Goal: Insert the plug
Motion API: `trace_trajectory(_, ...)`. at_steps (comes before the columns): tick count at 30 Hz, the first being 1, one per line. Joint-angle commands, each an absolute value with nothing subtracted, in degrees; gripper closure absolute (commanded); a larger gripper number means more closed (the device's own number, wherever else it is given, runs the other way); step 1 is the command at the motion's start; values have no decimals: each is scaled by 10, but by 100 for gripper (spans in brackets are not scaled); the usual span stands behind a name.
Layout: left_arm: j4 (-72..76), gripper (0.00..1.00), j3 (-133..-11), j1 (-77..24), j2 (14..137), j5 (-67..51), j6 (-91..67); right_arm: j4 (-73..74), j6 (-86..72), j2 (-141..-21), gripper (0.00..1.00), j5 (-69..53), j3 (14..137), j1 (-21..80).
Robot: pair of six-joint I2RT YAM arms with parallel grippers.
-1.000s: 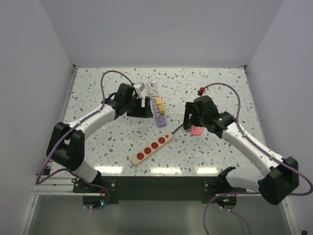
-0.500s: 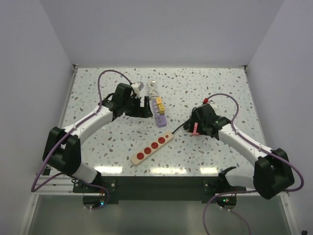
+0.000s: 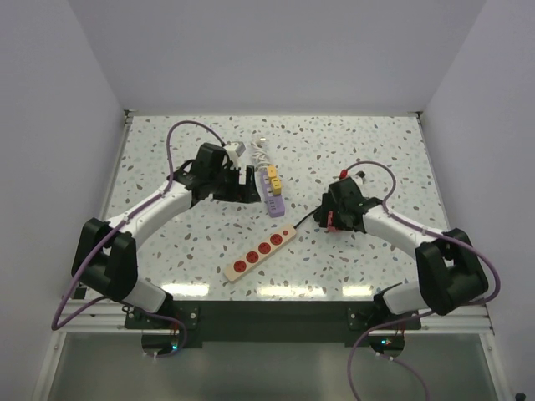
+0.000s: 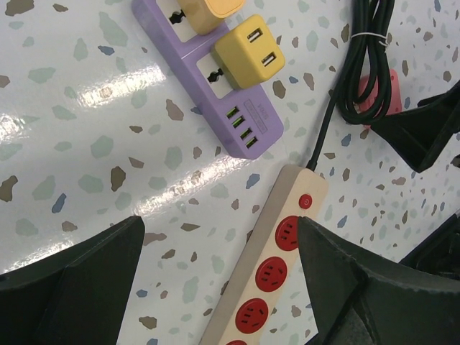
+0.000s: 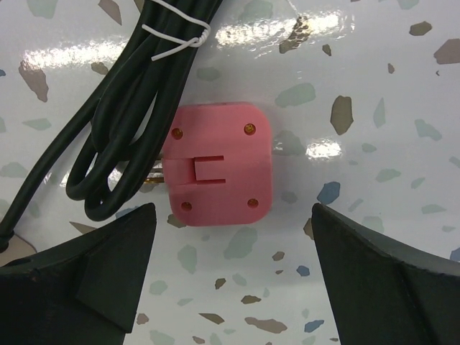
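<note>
Hovering with the right gripper (image 5: 233, 280) straight over the pink plug (image 5: 219, 165), jaws spread wide and clasping nothing, one dark finger standing off to either side of it without touching. Finding the plug lying flat on the speckled table (image 3: 368, 150), right of centre, with its left edge touching a coil of black cable (image 5: 108, 136) bound by a white tie (image 5: 176, 32). Running that cable back to the far end of the beige power strip (image 3: 261, 251), lying diagonally near the middle with its red sockets facing up.

Keeping the left gripper (image 4: 215, 287) released as well, empty, poised above the bare patch between the purple power strip (image 4: 223, 100) and the beige one, with yellow adapters (image 4: 248, 56) sitting in the purple strip's sockets.

Leaving open tabletop to the right of the plug and beyond it, up to the far edge. Crowding it only on the left, along the cable coil. Offering more bare surface on the near side of the beige strip and along the left of the table.

Closing in the glossy, pale terrazzo-patterned top with plain white walls (image 3: 276, 50) on the left, far and right sides, overhead light glinting off it in patches.
</note>
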State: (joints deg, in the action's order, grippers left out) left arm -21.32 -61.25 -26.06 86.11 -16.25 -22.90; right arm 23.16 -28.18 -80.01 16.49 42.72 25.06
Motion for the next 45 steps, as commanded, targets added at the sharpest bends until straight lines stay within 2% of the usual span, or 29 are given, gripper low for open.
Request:
trace_trajectory(1, -223, 8, -635, -265, 846, -172, -221, 194, -275, -823, 9, 151, 428, 249)
trace_trajectory(11, -230, 8, -643, -265, 846, -171, -222, 185, -274, -881, 14, 163, 444, 248)
trace_trajectory(14, -230, 8, -647, -265, 845, -170, -225, 185, -280, -894, 23, 170, 442, 248)
trace_trajectory(18, -235, 9, -658, -265, 846, -171, -225, 192, -286, -886, 42, 174, 442, 248)
trace_trajectory(19, -236, 9, -661, -265, 846, -172, -226, 194, -284, -878, 52, 172, 443, 248)
trace_trajectory(21, -242, 10, -673, -265, 848, -180, -230, 208, -280, -868, 63, 168, 447, 248)
trace_trajectory(22, -243, 9, -678, -265, 847, -185, -233, 214, -278, -860, 73, 162, 449, 249)
trace_trajectory(24, -247, 10, -696, -265, 848, -204, -241, 225, -267, -822, 81, 152, 450, 250)
trace_trajectory(25, -247, 10, -707, -265, 848, -213, -244, 228, -265, -805, 88, 144, 449, 251)
trace_trajectory(28, -242, 10, -726, -265, 850, -251, -262, 256, -254, -738, 97, 133, 457, 253)
trace_trajectory(35, -201, 10, -752, -265, 857, -339, -325, 287, -243, -657, 100, 101, 517, 279)
trace_trajectory(45, -167, 17, -766, -294, 880, -374, -352, 229, -261, -690, 100, 68, 613, 364)
